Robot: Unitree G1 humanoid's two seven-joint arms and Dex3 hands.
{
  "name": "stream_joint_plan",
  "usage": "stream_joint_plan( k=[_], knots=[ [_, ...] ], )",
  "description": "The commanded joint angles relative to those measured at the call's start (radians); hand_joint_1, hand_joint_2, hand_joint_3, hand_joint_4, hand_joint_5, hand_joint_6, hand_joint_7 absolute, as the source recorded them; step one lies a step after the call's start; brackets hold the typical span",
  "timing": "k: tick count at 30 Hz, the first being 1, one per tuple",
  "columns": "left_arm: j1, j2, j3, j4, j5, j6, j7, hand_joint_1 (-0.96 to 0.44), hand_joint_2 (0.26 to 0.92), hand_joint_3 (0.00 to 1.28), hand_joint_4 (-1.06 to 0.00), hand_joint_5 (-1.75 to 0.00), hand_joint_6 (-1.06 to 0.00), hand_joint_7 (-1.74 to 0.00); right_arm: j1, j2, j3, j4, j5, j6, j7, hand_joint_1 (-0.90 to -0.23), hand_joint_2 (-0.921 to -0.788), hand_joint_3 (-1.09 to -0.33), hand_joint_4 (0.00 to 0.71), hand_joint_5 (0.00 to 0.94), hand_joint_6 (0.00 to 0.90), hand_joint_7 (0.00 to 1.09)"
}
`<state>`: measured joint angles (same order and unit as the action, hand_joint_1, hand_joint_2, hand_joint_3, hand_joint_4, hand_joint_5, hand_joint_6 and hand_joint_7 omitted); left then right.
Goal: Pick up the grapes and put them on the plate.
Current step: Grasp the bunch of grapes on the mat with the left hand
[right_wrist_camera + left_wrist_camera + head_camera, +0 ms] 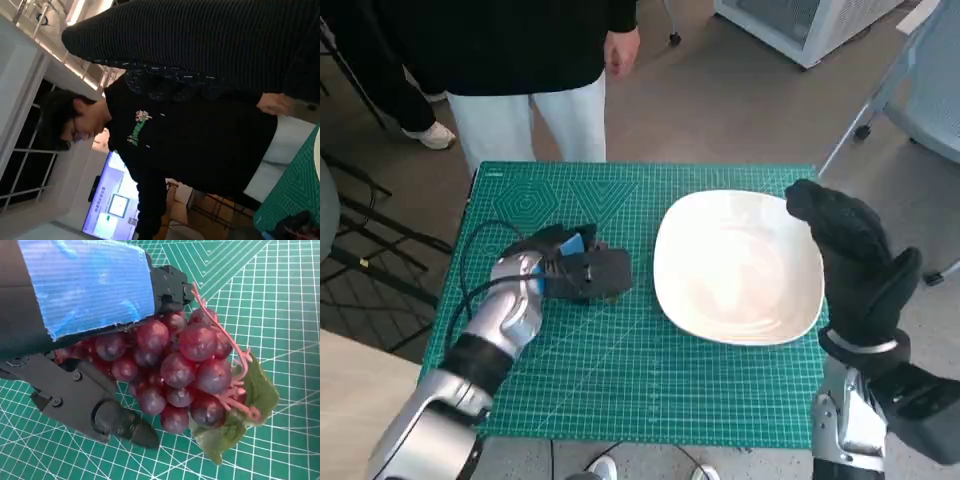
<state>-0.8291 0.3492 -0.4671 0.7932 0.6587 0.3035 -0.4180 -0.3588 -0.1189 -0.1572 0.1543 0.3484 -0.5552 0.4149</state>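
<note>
A bunch of dark red grapes (pixel 180 365) with a pink stem and a green leaf (pixel 260 390) lies on the green cutting mat (pixel 620 370). My left hand (pixel 575 268) covers it at the mat's left middle, so the head view hides the grapes. In the left wrist view the blue-taped back (pixel 85 290) lies over the bunch and the black fingers (pixel 115 422) curl round its side, not gripping it. The white plate (pixel 740 265) sits to the right and holds nothing. My gloved right hand (pixel 855 255) is raised over the plate's right edge with nothing in it.
A person (pixel 520 60) in a black top and white trousers stands at the table's far edge and fills the right wrist view (pixel 200 150). A black cable (pixel 480 250) loops on the mat by my left wrist. A chair (pixel 920 100) stands at the right.
</note>
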Motion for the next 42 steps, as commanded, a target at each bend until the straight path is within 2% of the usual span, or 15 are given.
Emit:
stream_joint_plan(
  k=[1,19,27,29,31,33,34,35,37,39,42],
  knots=[
    [-0.017,-0.009,-0.011,0.068,-0.014,-0.029,-0.02,-0.33,0.707,0.01,0.0,0.0,-0.15,-0.01,0.021,-0.003,-0.002,0.0,0.0,0.017,-0.004,-0.665,-0.921,-0.715,0.33,0.001,0.025,0.41],
    [-0.041,-0.027,-0.015,0.152,-0.012,-0.083,0.025,-0.32,0.717,0.01,0.0,0.0,-0.15,0.0,0.023,-0.007,-0.003,-0.009,0.005,0.031,0.0,-0.665,-0.921,-0.713,0.33,0.001,0.02,0.41],
    [-0.064,-0.043,-0.012,0.226,-0.018,-0.126,0.058,-0.32,0.725,0.01,-0.01,0.0,-0.19,-0.02,0.025,-0.009,-0.006,-0.014,0.006,0.037,0.0,-0.666,-0.921,-0.712,0.33,0.001,0.02,0.41],
    [-0.071,-0.047,-0.012,0.248,-0.019,-0.137,0.067,-0.31,0.728,0.01,-0.03,-0.01,-0.22,-0.03,0.025,-0.009,-0.006,-0.013,0.006,0.037,0.0,-0.666,-0.921,-0.711,0.33,0.001,0.019,0.41],
    [-0.078,-0.051,-0.009,0.267,-0.022,-0.147,0.078,-0.27,0.734,0.01,-0.14,-0.05,-0.25,-0.03,0.025,-0.009,-0.006,-0.014,0.006,0.037,0.0,-0.666,-0.921,-0.71,0.331,0.001,0.019,0.41],
    [-0.082,-0.053,-0.005,0.279,-0.026,-0.156,0.092,-0.18,0.745,0.01,-0.29,-0.46,-0.3,-0.02,0.026,-0.008,-0.006,-0.015,0.006,0.038,-0.001,-0.666,-0.921,-0.709,0.332,0.002,0.019,0.42],
    [-0.082,-0.055,-0.004,0.284,-0.027,-0.16,0.101,-0.12,0.754,0.01,-0.35,-0.75,-0.34,-0.02,0.026,-0.008,-0.006,-0.016,0.006,0.039,-0.002,-0.666,-0.921,-0.708,0.333,0.002,0.019,0.42],
    [-0.082,-0.056,-0.003,0.288,-0.028,-0.164,0.109,-0.06,0.765,0.01,-0.38,-1.07,-0.37,-0.02,0.026,-0.008,-0.006,-0.017,0.006,0.04,-0.002,-0.666,-0.921,-0.707,0.334,0.002,0.019,0.42],
    [-0.081,-0.059,-0.003,0.295,-0.025,-0.169,0.13,0.02,0.791,0.02,-0.43,-1.42,-0.44,-0.03,0.026,-0.007,-0.006,-0.019,0.005,0.04,-0.003,-0.666,-0.921,-0.706,0.335,0.003,0.018,0.42],
    [-0.079,-0.062,-0.01,0.3,-0.016,-0.168,0.157,0.12,0.83,0.06,-0.48,-1.5,-0.52,-0.03,0.026,-0.007,-0.006,-0.021,0.003,0.041,-0.005,-0.667,-0.921,-0.705,0.336,0.003,0.018,0.42],
    [-0.076,-0.066,-0.025,0.3,0.002,-0.16,0.19,0.28,0.879,0.13,-0.56,-1.4,-0.64,-0.05,0.024,-0.007,-0.006,-0.021,0.002,0.042,-0.006,-0.667,-0.921,-0.703,0.337,0.004,0.017,0.42]
  ],
)
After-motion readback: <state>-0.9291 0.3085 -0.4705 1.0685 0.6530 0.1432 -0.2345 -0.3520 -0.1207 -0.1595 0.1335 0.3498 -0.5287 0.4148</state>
